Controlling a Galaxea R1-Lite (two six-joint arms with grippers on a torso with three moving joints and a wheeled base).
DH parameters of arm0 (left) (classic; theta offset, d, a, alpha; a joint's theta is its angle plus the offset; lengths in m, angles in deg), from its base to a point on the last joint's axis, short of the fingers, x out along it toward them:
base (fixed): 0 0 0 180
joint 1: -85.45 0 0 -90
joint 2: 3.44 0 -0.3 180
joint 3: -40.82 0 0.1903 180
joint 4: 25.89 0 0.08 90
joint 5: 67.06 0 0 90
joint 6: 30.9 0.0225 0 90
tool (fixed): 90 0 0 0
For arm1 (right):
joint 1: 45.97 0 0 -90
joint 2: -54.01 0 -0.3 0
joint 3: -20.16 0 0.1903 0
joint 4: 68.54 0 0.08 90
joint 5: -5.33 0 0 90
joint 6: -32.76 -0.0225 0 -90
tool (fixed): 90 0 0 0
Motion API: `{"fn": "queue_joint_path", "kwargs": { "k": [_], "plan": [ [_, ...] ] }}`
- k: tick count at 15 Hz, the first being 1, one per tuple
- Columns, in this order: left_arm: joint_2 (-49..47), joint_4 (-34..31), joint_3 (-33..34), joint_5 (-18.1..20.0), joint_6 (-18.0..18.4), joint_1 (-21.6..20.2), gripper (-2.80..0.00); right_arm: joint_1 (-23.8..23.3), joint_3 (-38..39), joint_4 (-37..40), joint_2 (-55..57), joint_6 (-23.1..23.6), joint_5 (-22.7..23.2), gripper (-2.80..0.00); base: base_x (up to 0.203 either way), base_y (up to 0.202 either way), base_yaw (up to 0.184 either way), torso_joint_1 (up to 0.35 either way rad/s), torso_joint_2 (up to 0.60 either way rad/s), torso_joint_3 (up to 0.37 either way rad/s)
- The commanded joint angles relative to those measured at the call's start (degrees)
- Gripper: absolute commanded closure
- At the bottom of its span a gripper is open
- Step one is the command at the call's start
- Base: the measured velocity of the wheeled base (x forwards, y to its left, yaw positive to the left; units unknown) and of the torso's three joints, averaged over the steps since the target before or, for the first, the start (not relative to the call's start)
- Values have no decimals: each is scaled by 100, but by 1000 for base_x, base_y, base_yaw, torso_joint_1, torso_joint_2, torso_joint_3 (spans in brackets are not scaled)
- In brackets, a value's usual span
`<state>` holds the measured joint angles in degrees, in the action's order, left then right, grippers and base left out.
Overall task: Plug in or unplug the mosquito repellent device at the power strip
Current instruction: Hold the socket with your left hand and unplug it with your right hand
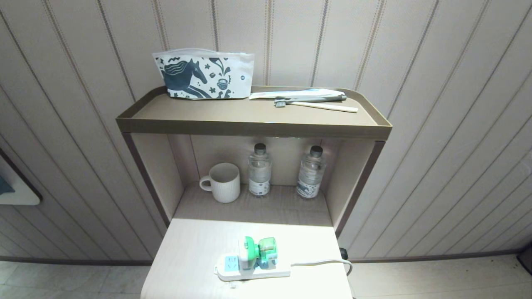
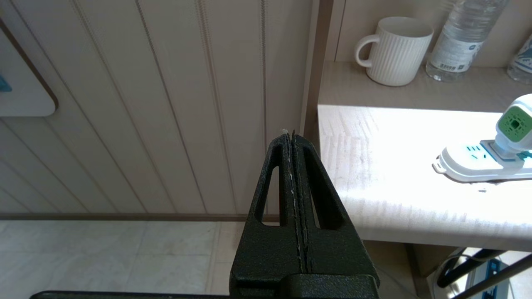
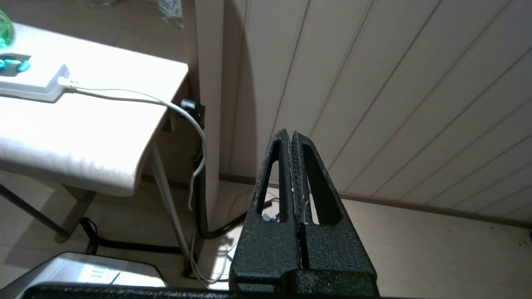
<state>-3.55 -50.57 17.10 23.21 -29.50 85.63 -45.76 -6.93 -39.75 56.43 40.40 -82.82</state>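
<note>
A: Head view: the mosquito repellent device (image 1: 257, 252) sits plugged into the power strip (image 1: 249, 268) on the table (image 1: 187, 257); the strip's long axis runs left-right, and the bottle points right.

B: Left wrist view: left gripper (image 2: 293, 135), fingers pressed together, hangs beside the table.

A: Right wrist view: right gripper (image 3: 289, 135), likewise pressed together, hangs well apart from the strip. Pulling the device could drag the loose strip along.

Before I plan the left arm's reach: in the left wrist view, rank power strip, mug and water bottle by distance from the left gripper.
From the shut left gripper:
1. power strip, front of tabletop.
2. mug, back shelf.
3. water bottle, beyond the mug.
</note>
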Motion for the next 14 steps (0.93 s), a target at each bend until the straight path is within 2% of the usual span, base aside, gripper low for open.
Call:
{"fn": "queue_joint_path", "kwargs": {
  "k": [1,4,7,9,12,14],
  "plan": [
    [-5,6,0,1,2,-1,0,-2,-739,-31,308,-188,64,0,0,0,0,0,0,0],
    [2,9,0,0,0,-1,0,7,-2418,32,1694,-565,213,0,0,0,0,0,0,0],
    [2,9,0,0,0,-1,0,18,-4125,209,3111,-715,628,0,0,0,0,0,0,0],
    [2,9,0,0,0,-1,0,32,-5400,863,3751,-754,1116,0,0,0,0,0,0,0],
    [2,9,0,0,0,-1,0,62,-7096,2296,4610,-689,1877,0,0,0,0,0,0,0],
    [2,9,0,0,0,-1,0,272,-7785,2918,5160,-424,2140,0,0,0,0,0,0,0]
  ]
}}
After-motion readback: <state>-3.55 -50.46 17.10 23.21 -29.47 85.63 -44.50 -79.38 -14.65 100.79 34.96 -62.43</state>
